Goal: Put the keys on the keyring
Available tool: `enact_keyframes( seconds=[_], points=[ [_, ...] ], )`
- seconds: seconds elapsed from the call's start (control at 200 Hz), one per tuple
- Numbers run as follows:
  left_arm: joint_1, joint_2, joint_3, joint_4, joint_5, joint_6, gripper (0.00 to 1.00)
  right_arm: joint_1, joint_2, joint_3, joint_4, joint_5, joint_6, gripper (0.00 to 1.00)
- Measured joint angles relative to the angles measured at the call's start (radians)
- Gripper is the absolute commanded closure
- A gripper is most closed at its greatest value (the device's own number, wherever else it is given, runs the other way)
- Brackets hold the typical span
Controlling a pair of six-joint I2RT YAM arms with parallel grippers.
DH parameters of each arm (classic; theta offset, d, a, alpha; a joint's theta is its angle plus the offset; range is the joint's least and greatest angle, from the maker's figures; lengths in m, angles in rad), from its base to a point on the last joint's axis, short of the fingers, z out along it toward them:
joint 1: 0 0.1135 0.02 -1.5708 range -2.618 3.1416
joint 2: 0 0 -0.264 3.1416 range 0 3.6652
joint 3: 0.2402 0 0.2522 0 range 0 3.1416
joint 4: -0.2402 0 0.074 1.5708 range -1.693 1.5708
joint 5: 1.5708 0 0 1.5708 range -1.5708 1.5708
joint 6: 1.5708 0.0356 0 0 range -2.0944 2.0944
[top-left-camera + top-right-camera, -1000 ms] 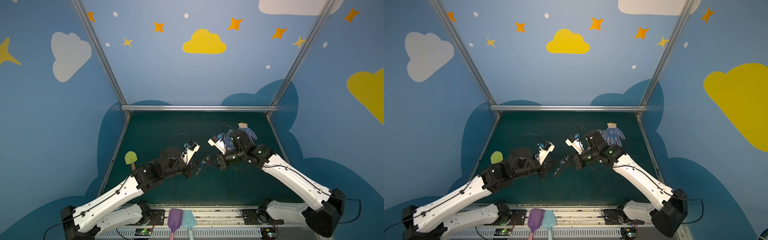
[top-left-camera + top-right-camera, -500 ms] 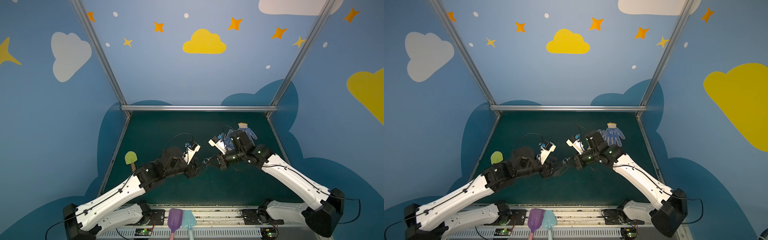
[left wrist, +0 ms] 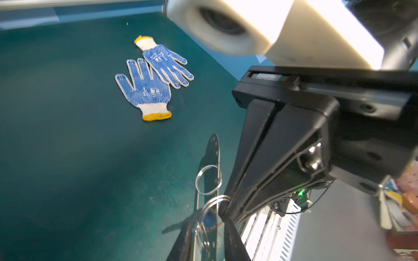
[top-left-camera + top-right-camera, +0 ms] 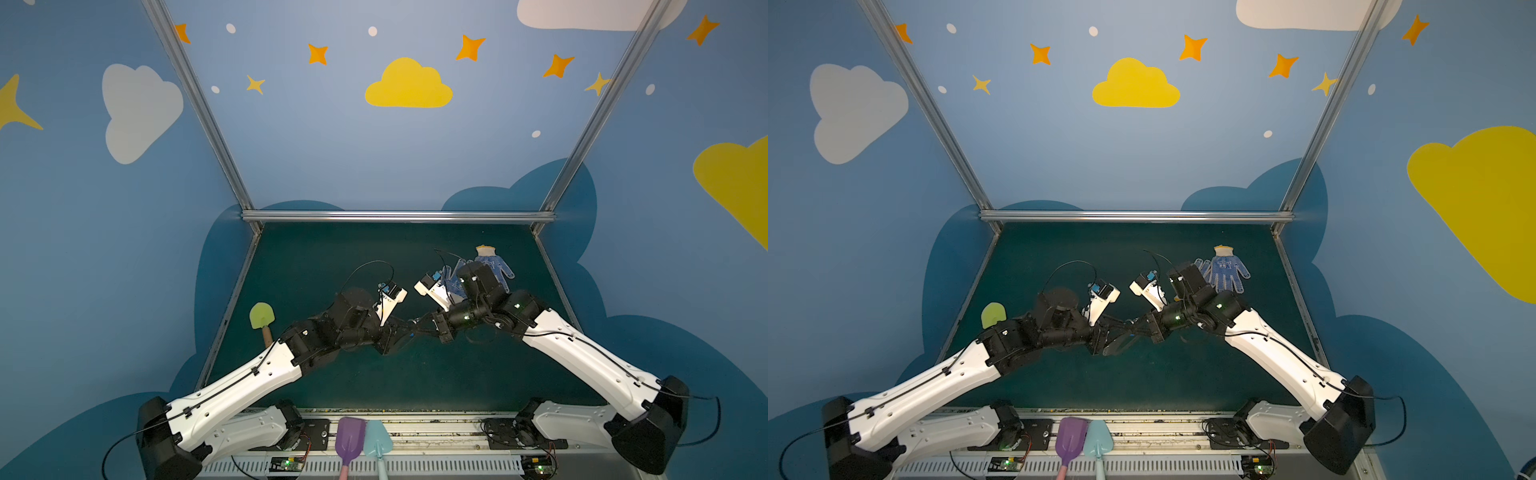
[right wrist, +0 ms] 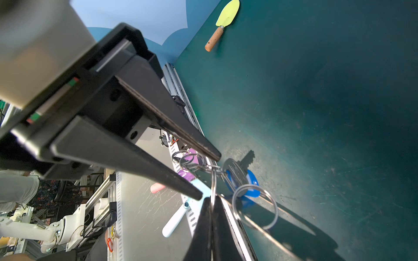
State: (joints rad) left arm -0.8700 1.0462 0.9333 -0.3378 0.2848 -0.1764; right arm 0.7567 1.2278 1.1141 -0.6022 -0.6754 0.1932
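Keys (image 5: 235, 176) hang by a keyring (image 3: 212, 149) ring the right hand (image 5: 212, 202) grips; left hand (image 5: 208, 176) unclear.

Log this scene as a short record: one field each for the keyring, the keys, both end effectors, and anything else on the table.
keyring: grey plate, edge-on in the left wrist view, rings on its edge
keys: silver key and blue tag, hanging above the table
left end effector: open, jaws either side of the keyring
right end effector: shut on the keys' ring
gloves: two, overlapping, far right of table
trowel: left edge of table
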Motion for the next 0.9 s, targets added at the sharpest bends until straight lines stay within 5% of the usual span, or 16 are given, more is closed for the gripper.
enact_keyframes(
  seconds=[0.045, 0.646, 0.741, 0.901],
  points=[
    [0.002, 0.000, 0.000, -0.002, 0.000, 0.000, 0.96, 0.000, 0.000, 0.000, -0.002, 0.000, -0.001, 1.00],
    [0.011, -0.175, -0.031, 0.005, -0.035, -0.029, 0.96, -0.029, -0.013, -0.027, 0.037, -0.016, 0.030, 1.00],
    [0.011, -0.182, -0.031, 0.006, -0.050, -0.032, 0.67, -0.029, -0.009, -0.029, 0.038, -0.015, 0.036, 1.00],
    [0.011, -0.180, -0.055, 0.005, -0.105, -0.047, 0.50, -0.030, -0.009, -0.029, 0.036, -0.010, 0.031, 1.00]
  ],
)
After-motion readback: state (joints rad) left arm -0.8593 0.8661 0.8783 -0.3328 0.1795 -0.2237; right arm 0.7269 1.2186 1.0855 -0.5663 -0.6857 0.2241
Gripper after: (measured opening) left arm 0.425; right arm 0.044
